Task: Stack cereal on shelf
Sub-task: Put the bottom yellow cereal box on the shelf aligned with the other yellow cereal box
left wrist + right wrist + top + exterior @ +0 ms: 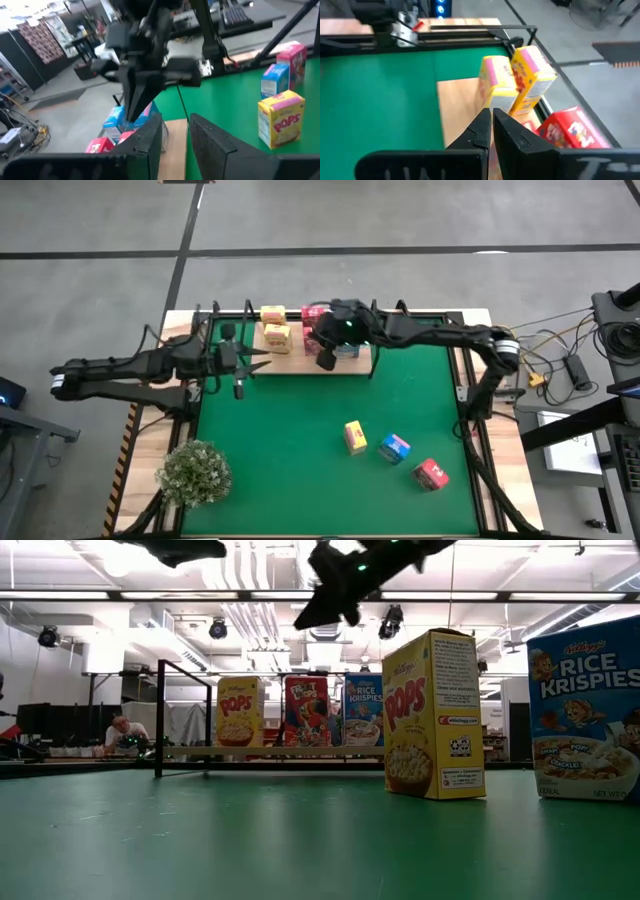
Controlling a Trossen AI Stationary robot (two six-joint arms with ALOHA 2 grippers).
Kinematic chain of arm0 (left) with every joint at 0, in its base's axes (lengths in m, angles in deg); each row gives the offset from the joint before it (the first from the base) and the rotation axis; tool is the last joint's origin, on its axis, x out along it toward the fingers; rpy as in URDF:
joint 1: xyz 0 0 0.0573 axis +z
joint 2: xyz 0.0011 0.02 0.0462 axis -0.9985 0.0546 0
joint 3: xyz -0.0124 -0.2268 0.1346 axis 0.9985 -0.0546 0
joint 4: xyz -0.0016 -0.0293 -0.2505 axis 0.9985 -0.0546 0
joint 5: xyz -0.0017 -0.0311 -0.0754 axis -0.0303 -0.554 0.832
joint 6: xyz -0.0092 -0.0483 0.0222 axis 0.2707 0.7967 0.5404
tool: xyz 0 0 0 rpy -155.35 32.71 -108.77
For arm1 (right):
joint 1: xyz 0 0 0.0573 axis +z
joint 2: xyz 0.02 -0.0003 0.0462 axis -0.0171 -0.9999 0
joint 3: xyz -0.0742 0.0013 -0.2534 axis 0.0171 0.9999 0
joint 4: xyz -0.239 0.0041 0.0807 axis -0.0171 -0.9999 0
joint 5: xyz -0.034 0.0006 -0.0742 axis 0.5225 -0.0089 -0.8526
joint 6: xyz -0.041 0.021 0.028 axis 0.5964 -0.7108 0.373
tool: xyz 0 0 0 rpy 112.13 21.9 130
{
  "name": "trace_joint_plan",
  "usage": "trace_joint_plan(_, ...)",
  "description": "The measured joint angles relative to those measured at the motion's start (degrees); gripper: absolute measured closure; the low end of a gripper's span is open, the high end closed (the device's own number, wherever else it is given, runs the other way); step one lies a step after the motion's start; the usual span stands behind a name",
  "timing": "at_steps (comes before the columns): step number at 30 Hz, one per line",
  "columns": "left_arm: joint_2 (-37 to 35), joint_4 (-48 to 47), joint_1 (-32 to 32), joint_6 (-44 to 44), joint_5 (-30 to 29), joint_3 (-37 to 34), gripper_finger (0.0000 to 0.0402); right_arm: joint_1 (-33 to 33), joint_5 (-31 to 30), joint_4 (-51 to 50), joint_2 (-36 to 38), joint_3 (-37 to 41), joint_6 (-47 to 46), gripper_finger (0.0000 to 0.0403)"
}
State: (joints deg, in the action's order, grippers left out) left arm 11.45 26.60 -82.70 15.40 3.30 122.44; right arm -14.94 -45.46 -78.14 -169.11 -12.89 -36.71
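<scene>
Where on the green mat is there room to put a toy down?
Most of the green mat is bare, between the shelf and the three loose boxes. The shelf is crowded with cereal and the right gripper.

The shelf [300,365] lies at the mat's [300,470] far edge. Several cartons [277,336] stand on it. Three cartons [395,448] lie apart on the mat's near right. The plant [195,472] sits at the near left corner.
</scene>
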Motion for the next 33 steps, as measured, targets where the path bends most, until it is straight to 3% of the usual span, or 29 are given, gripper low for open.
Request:
trace_joint_plan(8,-8.60,0.85,0.00,0.15,-0.13,-4.70,0.0318,-3.23,3.02,-12.15,-13.84,-18.75,1.70,0.0394)
trace_joint_plan(18,-12.66,1.29,0.00,-0.12,-0.13,-7.66,0.0318,-3.24,2.94,-25.78,-25.80,-36.82,4.70,0.0394)
trace_joint_plan(23,-12.73,1.23,0.00,-0.03,-0.13,-7.69,0.0318,-3.24,2.52,-28.84,-28.36,-40.53,4.63,0.0394)
trace_joint_plan(33,-12.60,0.86,0.00,0.35,-0.13,-7.71,0.0318,-3.24,2.47,-28.53,-28.49,-39.77,4.65,0.0394)
